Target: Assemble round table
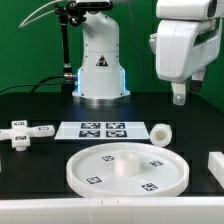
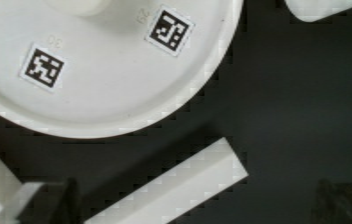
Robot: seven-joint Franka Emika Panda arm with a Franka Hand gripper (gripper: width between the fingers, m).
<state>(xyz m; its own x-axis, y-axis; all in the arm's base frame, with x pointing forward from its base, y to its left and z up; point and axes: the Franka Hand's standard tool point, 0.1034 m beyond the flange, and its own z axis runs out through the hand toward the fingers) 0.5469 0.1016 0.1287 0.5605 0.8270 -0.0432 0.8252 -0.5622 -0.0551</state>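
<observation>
1. The gripper (image 1: 180,99) hangs high at the exterior view's right, released and empty. This probably keeps it clear of the parts before a descent.
2. The round disc (image 1: 127,168) lies flat at the front of the counter (image 1: 30,165), tagged face up, apparently ready to receive the leg.
3. The leg (image 1: 161,131) rests just beside the marker board (image 1: 103,129). The cross-shaped foot (image 1: 22,131) lies well apart, at the exterior view's left.
4. A white block (image 1: 215,165) sits near the disc's right side and may obstruct a descent there.
</observation>
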